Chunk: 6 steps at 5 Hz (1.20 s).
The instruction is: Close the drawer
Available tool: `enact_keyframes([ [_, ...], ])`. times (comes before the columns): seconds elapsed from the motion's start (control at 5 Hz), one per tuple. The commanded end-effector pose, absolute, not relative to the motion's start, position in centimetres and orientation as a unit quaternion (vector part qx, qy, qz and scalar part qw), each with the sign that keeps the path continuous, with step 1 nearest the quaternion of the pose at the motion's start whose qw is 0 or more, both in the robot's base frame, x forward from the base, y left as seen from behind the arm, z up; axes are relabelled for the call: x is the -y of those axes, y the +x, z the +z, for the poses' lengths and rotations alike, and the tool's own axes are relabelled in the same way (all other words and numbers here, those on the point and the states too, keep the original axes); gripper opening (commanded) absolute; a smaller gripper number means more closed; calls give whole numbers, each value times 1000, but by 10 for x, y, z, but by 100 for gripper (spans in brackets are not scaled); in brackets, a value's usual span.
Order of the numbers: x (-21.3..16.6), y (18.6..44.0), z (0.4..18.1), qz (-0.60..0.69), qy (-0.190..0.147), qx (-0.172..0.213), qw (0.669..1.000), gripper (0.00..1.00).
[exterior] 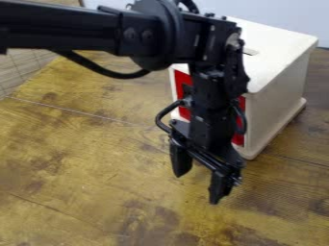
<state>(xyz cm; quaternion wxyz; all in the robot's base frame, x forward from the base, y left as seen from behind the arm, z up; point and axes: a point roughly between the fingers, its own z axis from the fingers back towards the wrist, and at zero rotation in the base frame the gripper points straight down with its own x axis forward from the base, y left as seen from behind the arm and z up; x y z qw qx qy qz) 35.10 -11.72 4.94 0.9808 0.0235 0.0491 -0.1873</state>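
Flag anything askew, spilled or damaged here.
Nothing stands out. The white cabinet sits upright on the wooden table, no spills. The open gripper hides most of the red drawer, so its alignment cannot be judged.

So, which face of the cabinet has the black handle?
The red drawer front, partly hidden behind the arm. The top and the other visible side are plain white.
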Motion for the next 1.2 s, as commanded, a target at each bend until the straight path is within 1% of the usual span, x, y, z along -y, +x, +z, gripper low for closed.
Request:
enact_keyframes([
  [0.0, 135, 356, 70, -151, 18, -11, 988, 100],
  [0.4, 139, 358, 84, -180, 22, -2, 983, 100],
  [0.8, 128, 347, 76, -146, 24, 4, 989, 100],
  [1.0, 126, 350, 88, -124, 28, 12, 992, 100],
])
